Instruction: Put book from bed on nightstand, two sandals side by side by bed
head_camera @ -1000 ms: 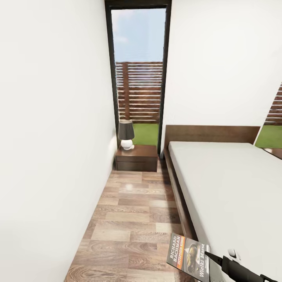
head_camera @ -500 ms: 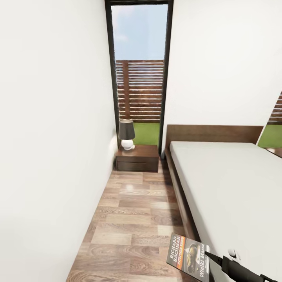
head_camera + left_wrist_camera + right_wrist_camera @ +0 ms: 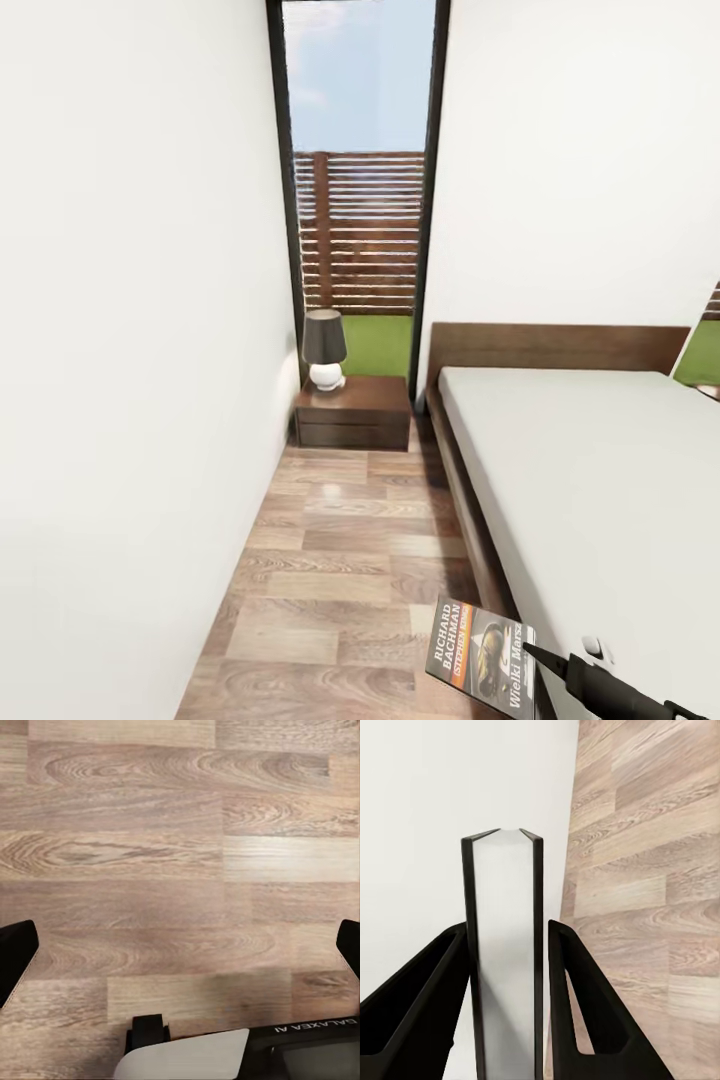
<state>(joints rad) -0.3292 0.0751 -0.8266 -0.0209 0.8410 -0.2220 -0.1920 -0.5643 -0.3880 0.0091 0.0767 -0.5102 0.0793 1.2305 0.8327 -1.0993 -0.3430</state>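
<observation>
One book point(image 3: 482, 655) clamped in right gripper point(image 3: 506, 945), nightstand point(image 3: 352, 412) ahead.

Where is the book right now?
The book is held in the right gripper, low at the right of the head view, above the wood floor beside the bed.

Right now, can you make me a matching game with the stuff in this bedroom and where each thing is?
Things:
1. book
2. lamp
3. nightstand
4. bed

Places:
A. on the nightstand's top
B. below the tall window, left of the bed
C. along the right side of the room
D. held in the right gripper

Pairs: 1-D, 2-A, 3-B, 4-C
</observation>
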